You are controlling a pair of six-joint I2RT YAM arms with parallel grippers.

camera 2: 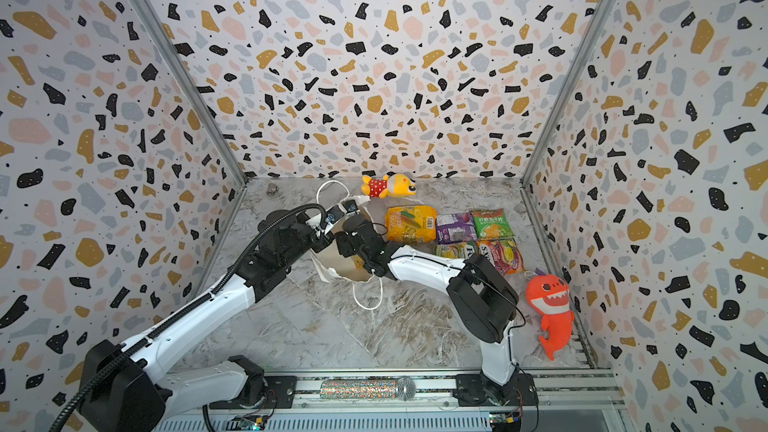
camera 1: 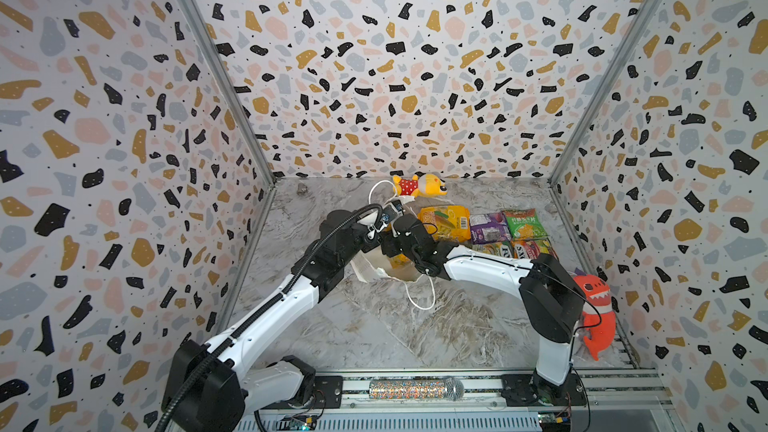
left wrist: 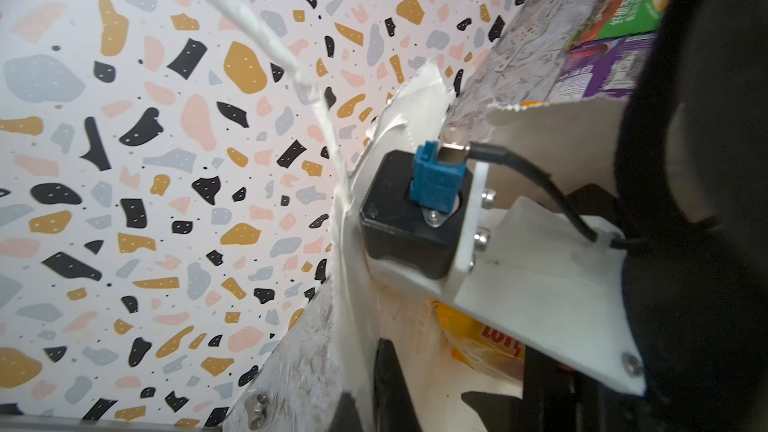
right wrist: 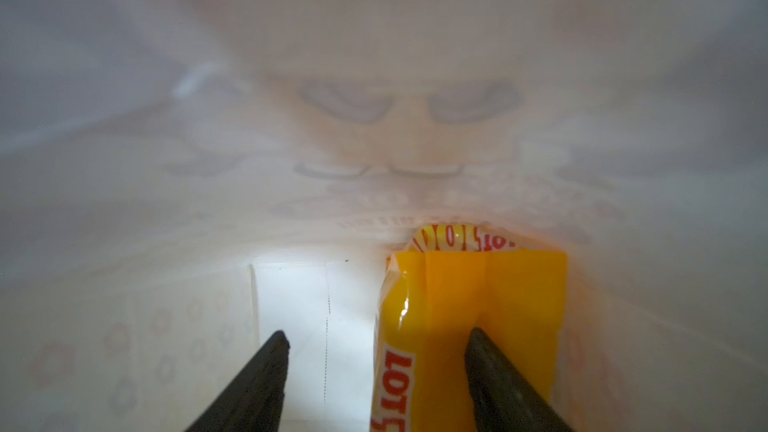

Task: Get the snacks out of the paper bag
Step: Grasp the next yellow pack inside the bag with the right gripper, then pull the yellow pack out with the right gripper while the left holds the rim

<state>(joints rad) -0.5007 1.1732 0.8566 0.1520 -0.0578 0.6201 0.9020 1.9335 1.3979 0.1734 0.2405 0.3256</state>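
Observation:
The white paper bag (camera 1: 366,268) stands upright on the marble table, mouth upwards. My left gripper (left wrist: 368,403) is shut on the bag's rim, with paper pinched between its dark fingers. My right gripper (right wrist: 378,336) is inside the bag and open. One of its fingers lies over an orange-yellow snack packet (right wrist: 494,284), also seen at the bag's mouth (camera 1: 399,260). Right of the bag lie several more snacks: orange-yellow (camera 1: 444,222), purple (camera 1: 489,227), green (camera 1: 519,222) and two FOX'S packets (camera 1: 496,249) (camera 1: 534,248). In both top views the right fingertips are hidden.
A yellow plush toy in a red dotted dress (camera 1: 419,185) lies behind the bag by the back wall. An orange shark plush (camera 1: 596,313) lies at the right wall. A glittery microphone (camera 1: 415,389) rests on the front rail. Patterned walls enclose three sides.

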